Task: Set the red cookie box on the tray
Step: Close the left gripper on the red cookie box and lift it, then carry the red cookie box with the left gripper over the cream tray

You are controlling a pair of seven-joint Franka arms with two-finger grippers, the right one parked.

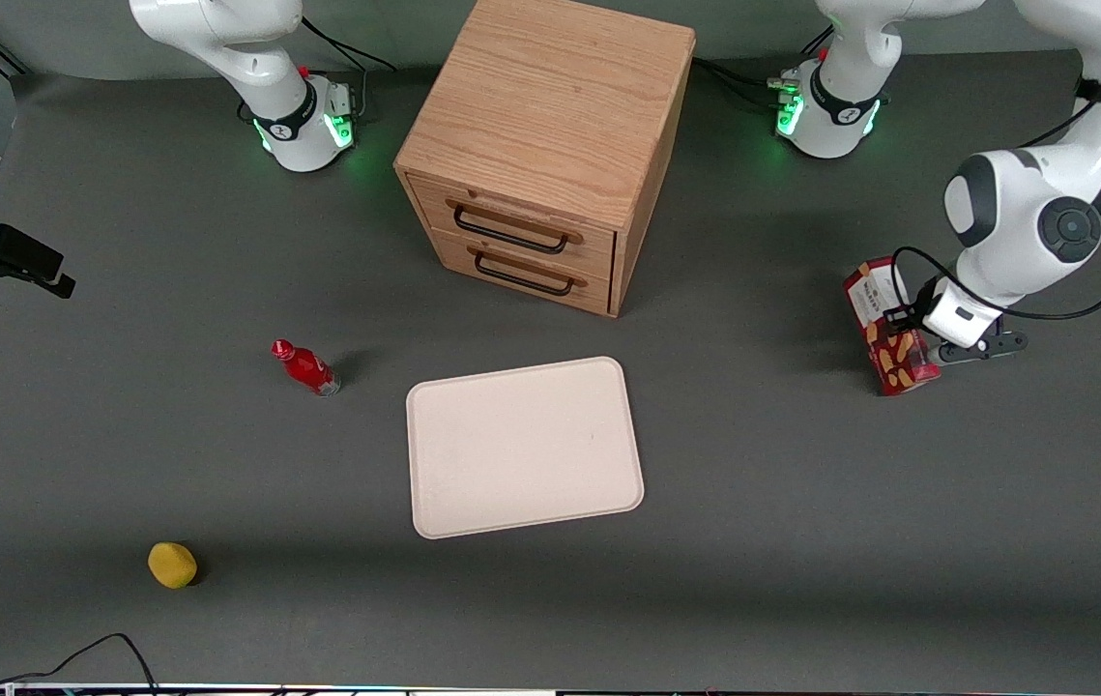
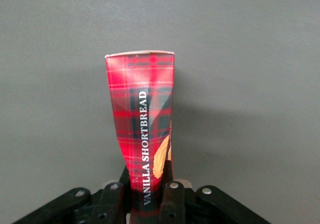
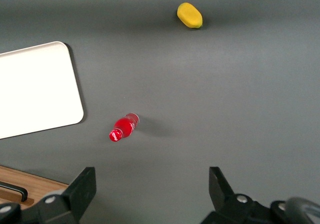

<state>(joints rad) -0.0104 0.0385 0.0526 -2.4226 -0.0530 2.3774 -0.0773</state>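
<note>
Already the left gripper (image 2: 149,196) pinched the vanilla shortbread box (image 2: 144,119) by one end, lifting it for carriage to the tray (image 1: 523,445).

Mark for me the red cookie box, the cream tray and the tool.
Slim dark-red cardboard cookie box (image 1: 883,333), front view, side panel.
Flat cream-beige rectangular tray (image 1: 523,448), front view, bare middle.
Black two-finger tool (image 2: 148,194), left wrist view, between fingertips, shut on the box toward the working arm's end.

Red tartan cookie box (image 1: 883,329) held in the end effector (image 2: 148,194), well apart from the cream tray (image 1: 523,447).
</note>
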